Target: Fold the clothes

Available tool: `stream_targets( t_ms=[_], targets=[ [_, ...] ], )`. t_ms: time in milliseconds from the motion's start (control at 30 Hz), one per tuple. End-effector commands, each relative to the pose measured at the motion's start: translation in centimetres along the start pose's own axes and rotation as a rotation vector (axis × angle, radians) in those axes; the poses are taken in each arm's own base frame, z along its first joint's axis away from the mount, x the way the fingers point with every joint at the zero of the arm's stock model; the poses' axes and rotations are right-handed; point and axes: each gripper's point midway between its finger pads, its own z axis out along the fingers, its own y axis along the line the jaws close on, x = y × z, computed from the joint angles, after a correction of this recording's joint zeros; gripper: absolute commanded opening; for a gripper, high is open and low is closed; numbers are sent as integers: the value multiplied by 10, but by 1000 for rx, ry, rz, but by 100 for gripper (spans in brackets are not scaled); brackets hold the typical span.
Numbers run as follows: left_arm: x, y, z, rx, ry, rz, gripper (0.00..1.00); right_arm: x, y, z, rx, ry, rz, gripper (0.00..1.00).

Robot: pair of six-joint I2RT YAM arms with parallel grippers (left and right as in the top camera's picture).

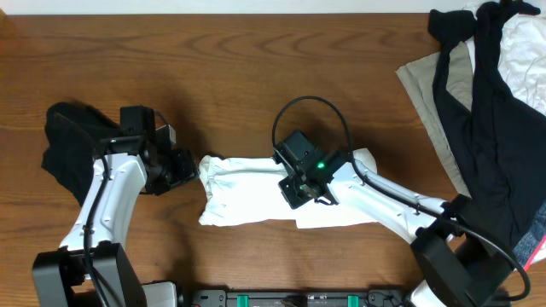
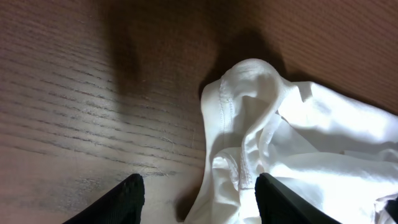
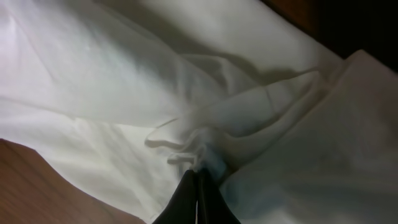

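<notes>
The white T-shirt (image 1: 247, 194) lies bunched into a rough band across the middle of the wooden table (image 1: 213, 68). My right gripper (image 1: 293, 194) rests on the shirt's middle. In the right wrist view it (image 3: 198, 182) is shut, pinching a small gathered fold of the white T-shirt (image 3: 124, 87). My left gripper (image 1: 189, 168) hovers at the shirt's left end. In the left wrist view it (image 2: 200, 194) is open, one finger over bare wood and the other over the hemmed edge of the T-shirt (image 2: 249, 118), holding nothing.
More clothes are heaped at the back right: a black garment (image 1: 486, 111) over a beige piece (image 1: 424, 81) and a white one (image 1: 525, 47). Another black garment (image 1: 64, 145) lies at the far left beside my left arm. A red item (image 1: 534, 247) shows at the right edge.
</notes>
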Motion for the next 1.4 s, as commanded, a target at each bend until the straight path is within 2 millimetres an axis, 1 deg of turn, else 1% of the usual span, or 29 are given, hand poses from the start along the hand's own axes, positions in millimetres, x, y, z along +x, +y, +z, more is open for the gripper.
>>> stream_targets(
  t_ms=[0,100,167,400,567,700,767,867,900,933,1000,1133,1233,1367],
  targets=[
    [6,0,3,4,20,0,60,-22,-3,-30,44,-117,10,1],
    [6,0,3,4,20,0,60,-33,-9,-51,69,-188,21,1],
    [6,0,3,4,20,0,60,-36,-12,-57,72,-206,30,1],
    [6,0,3,4,20,0,60,-38,-24,-58,83,-209,60,1],
    [6,0,3,4,20,0,60,-35,-22,-57,71,-196,56,1],
    [6,0,3,4,20,0,60,-33,-28,-57,100,-189,59,1],
    [6,0,3,4,20,0,60,-30,-25,-56,87,-172,58,1],
    [6,0,3,4,20,0,60,-21,-15,-51,35,-127,50,1],
    [6,0,3,4,20,0,60,-18,-14,-50,30,-116,50,2],
    [6,0,3,4,20,0,60,-17,-14,-50,30,-112,49,6],
    [6,0,3,4,20,0,60,-19,-13,-50,30,-118,47,21],
    [7,0,3,3,25,-1,60,-29,-16,-54,33,-162,54,23],
    [9,1,3,1,32,-3,60,-37,-18,-64,29,-204,59,24],
    [9,1,3,1,35,-4,60,-39,-32,-79,60,-237,88,24]
  ],
)
